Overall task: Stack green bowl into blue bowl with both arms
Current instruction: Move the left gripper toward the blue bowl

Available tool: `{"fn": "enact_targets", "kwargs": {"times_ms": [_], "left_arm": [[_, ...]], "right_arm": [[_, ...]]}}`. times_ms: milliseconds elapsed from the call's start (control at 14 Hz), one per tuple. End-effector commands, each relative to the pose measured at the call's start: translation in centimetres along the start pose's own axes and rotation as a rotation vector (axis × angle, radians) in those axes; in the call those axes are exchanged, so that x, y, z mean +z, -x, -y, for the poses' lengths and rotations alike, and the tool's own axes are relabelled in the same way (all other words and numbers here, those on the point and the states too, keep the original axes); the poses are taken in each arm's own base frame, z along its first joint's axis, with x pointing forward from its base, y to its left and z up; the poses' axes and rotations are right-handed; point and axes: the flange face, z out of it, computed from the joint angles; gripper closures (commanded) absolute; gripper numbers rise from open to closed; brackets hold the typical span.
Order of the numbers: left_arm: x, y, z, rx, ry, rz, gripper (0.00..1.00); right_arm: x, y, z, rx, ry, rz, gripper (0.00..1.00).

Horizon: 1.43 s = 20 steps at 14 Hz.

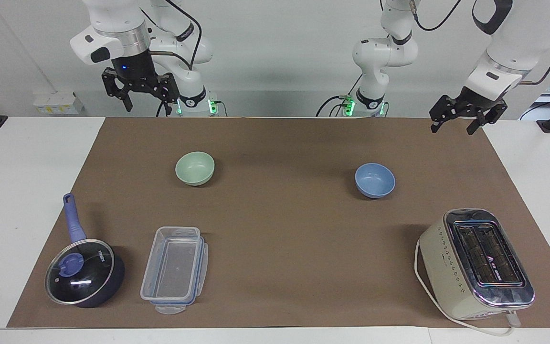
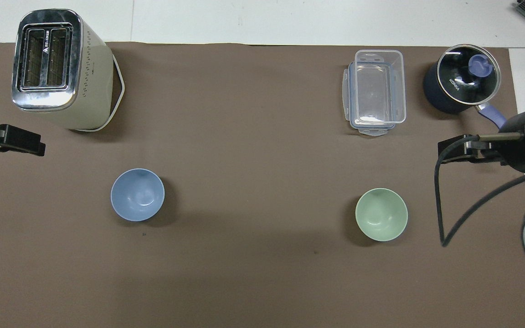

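The pale green bowl point(image 1: 195, 167) point(image 2: 381, 214) stands upright on the brown mat toward the right arm's end of the table. The blue bowl point(image 1: 375, 179) point(image 2: 137, 194) stands upright toward the left arm's end, well apart from the green one. Both bowls hold nothing. My right gripper point(image 1: 147, 102) hangs open in the air over the table edge by its base, clear of the green bowl. My left gripper point(image 1: 452, 128) hangs open over the mat at its own end, clear of the blue bowl. Neither gripper holds anything.
A cream toaster point(image 1: 475, 263) point(image 2: 57, 68) stands farther from the robots than the blue bowl. A clear plastic container point(image 1: 174, 270) point(image 2: 376, 91) and a dark lidded pan with a blue handle point(image 1: 84, 279) point(image 2: 463, 84) sit farther out than the green bowl.
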Motion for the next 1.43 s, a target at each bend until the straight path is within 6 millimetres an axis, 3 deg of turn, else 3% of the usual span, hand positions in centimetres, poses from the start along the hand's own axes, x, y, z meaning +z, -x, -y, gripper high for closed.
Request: {"fn": "enact_targets", "kwargs": {"times_ms": [0, 214, 857, 1357], "left_arm": [[-0.3, 0.6, 0.4, 0.004, -0.019, 0.006, 0.00], [-0.2, 0.5, 0.4, 0.004, -0.019, 0.004, 0.00], [1.2, 1.1, 0.2, 0.009, -0.019, 0.027, 0.00], [5.9, 1.4, 0.2, 0.008, -0.018, 0.038, 0.00]], "right_arm": [[-0.1, 0.0, -0.5, 0.034, -0.010, 0.018, 0.00], [0.3, 0.2, -1.8, 0.053, -0.043, 0.040, 0.00], [0.4, 0.8, -2.0, 0.058, -0.075, 0.054, 0.00], [0.2, 0.7, -2.2, 0.057, -0.083, 0.048, 0.00]]}}
